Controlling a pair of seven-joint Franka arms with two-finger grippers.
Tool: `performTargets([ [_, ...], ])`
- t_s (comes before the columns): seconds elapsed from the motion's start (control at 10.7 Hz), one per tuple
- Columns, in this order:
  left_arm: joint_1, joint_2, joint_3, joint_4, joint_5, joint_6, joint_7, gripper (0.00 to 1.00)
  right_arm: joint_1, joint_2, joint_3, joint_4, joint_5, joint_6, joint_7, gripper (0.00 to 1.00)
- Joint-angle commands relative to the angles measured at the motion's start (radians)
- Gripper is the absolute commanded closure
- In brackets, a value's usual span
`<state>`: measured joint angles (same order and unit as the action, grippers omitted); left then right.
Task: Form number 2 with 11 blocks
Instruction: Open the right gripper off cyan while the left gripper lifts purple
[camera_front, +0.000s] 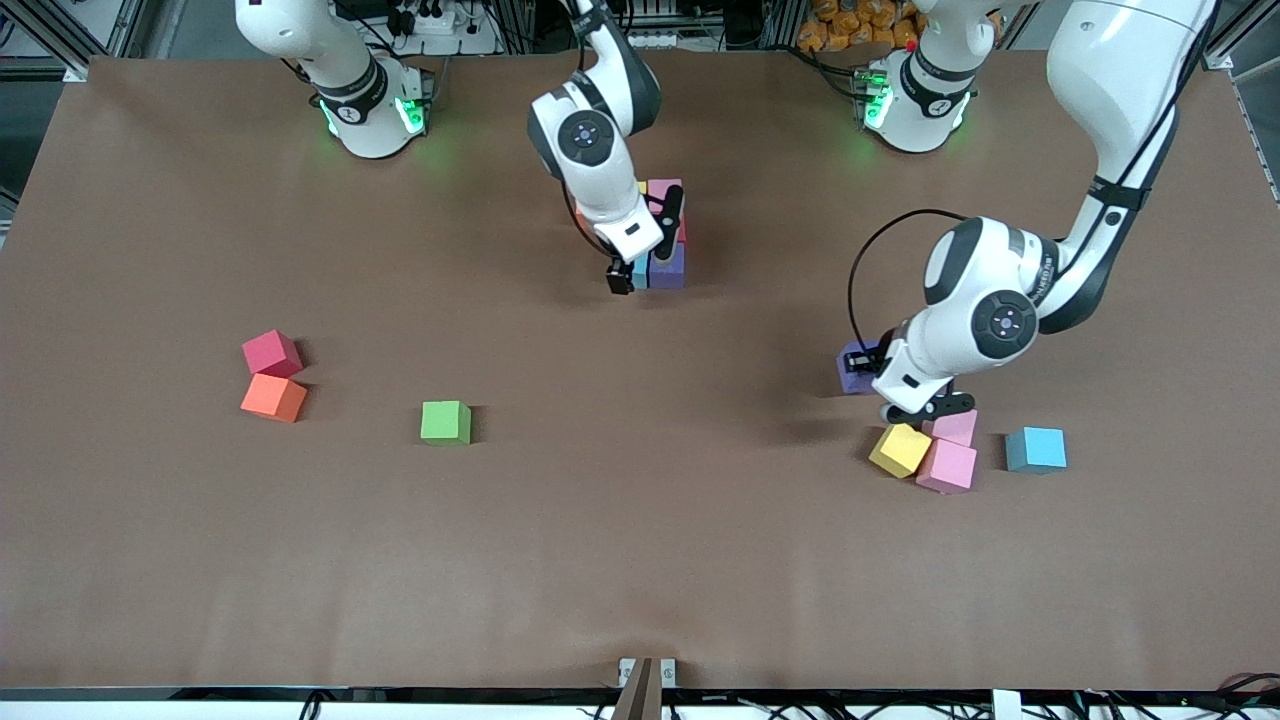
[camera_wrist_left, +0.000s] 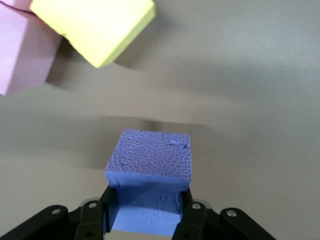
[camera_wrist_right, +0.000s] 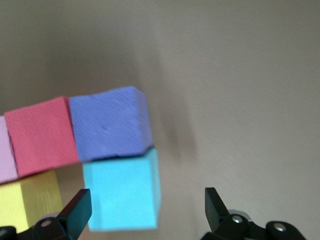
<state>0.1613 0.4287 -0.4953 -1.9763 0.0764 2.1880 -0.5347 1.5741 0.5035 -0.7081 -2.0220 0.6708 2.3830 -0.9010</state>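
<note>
A purple block (camera_wrist_left: 149, 172) is pinched in the left gripper (camera_wrist_left: 145, 212) near the left arm's end of the table. Just nearer the front camera, a yellow block (camera_front: 899, 449) and two pink blocks (camera_front: 947, 465) sit touching, a light blue block (camera_front: 1035, 449) close beside them. Toward the right arm's end, a crimson block (camera_front: 271, 353) touches an orange one (camera_front: 273, 397); a green block (camera_front: 446, 421) lies apart. The started number 2 (camera_front: 666, 240) sits mid-table, farther from the camera.

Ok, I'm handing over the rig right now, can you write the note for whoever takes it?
Left gripper: shut on a purple block, beside the yellow block and two pink blocks.
Right gripper: jaws open, over the partly built number 2 near the bases.
Done: several blocks placed; the exact count is hidden by the arm.
Left: place the purple block, then draw on the loose light blue, green, crimson and orange blocks.
</note>
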Motion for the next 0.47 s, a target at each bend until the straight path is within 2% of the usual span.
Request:
performTargets([
  [0.0, 0.010, -0.034, -0.046, 0.002, -0.024, -0.040, -0.056, 0.54, 0.014, -0.051, -0.146, -0.012, 0.004, -0.135, -0.015, 0.00],
  [0.19, 0.011, -0.048, -0.112, 0.019, -0.073, -0.063, -0.172, 0.54, 0.015, -0.049, -0.253, -0.012, 0.004, -0.163, 0.042, 0.00],
  [0.28, 0.011, -0.048, -0.158, 0.039, -0.081, -0.077, -0.251, 0.54, 0.006, -0.043, -0.293, -0.009, 0.006, -0.166, 0.065, 0.00],
  [0.37, 0.006, -0.047, -0.205, 0.054, -0.081, -0.086, -0.357, 0.54, -0.049, -0.039, -0.312, 0.000, 0.004, -0.168, 0.064, 0.00],
])
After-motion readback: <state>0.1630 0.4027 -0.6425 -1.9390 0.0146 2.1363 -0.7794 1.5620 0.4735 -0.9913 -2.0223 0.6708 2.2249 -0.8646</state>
